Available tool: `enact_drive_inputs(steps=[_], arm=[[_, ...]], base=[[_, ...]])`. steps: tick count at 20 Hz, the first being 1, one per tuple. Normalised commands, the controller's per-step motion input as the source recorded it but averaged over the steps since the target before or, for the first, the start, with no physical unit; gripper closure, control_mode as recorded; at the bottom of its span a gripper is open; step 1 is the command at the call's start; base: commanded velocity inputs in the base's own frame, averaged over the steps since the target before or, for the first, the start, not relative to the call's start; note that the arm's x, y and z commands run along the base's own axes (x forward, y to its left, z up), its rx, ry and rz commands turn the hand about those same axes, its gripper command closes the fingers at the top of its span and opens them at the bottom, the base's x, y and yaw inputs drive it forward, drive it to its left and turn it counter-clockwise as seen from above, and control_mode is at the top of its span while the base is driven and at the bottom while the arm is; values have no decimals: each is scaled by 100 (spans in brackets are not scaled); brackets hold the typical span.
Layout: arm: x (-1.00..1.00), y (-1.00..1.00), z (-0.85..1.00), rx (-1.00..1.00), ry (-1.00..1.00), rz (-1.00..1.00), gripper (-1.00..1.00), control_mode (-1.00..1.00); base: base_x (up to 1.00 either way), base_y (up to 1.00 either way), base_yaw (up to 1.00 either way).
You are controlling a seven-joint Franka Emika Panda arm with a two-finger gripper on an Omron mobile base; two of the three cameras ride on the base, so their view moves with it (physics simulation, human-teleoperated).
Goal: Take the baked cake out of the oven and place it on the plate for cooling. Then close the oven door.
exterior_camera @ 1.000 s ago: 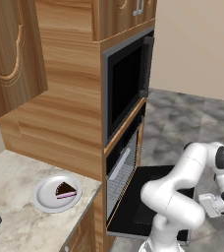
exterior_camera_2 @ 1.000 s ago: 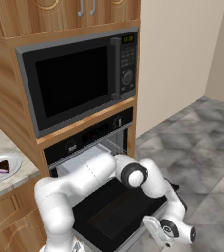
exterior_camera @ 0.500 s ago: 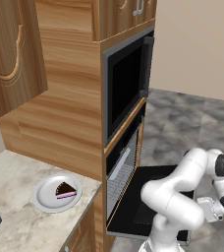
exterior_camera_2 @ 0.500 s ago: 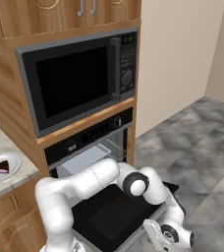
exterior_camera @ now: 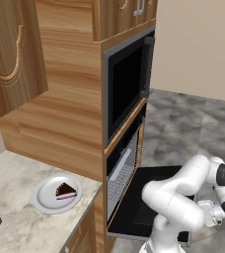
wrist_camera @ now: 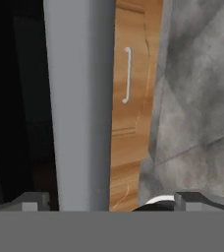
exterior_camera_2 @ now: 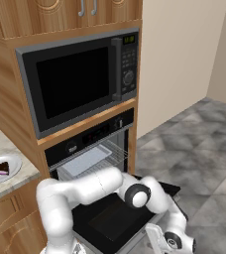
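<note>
Dropped lower beside the open oven door (exterior_camera: 149, 197) since a second ago, jaws spread wide, straddling what looks like its silver handle (wrist_camera: 79, 103) in the hand view. Baked cake (exterior_camera: 65, 190) resting on the plate (exterior_camera: 45, 197) on the counter (exterior_camera: 16, 222), seen from both base views.

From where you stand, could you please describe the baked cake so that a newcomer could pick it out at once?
Start at the tall wooden cabinet column holding the black oven, then drop to the pale stone counter beside it. There a round grey-white plate lies, and on it the baked cake: a small chocolate-brown wedge with a thin pink layer, the one dark thing on that pale dish.
</note>
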Motion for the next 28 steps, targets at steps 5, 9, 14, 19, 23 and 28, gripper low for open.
enact_drive_inputs(steps=[5,9,14,19,23,28], arm=[[1,23,-8,12,4,0,-100,-100],[0,34,-1,11,1,0,-100,-100],[0,43,0,11,0,0,-100,-100],[-5,52,13,12,0,0,-100,-100],[-18,49,24,12,0,0,-100,-100],[-3,57,7,9,0,0,-100,-100]], base=[[0,0,0],[0,0,0],[0,0,0],[0,0,0],[0,0,0],[0,0,0]])
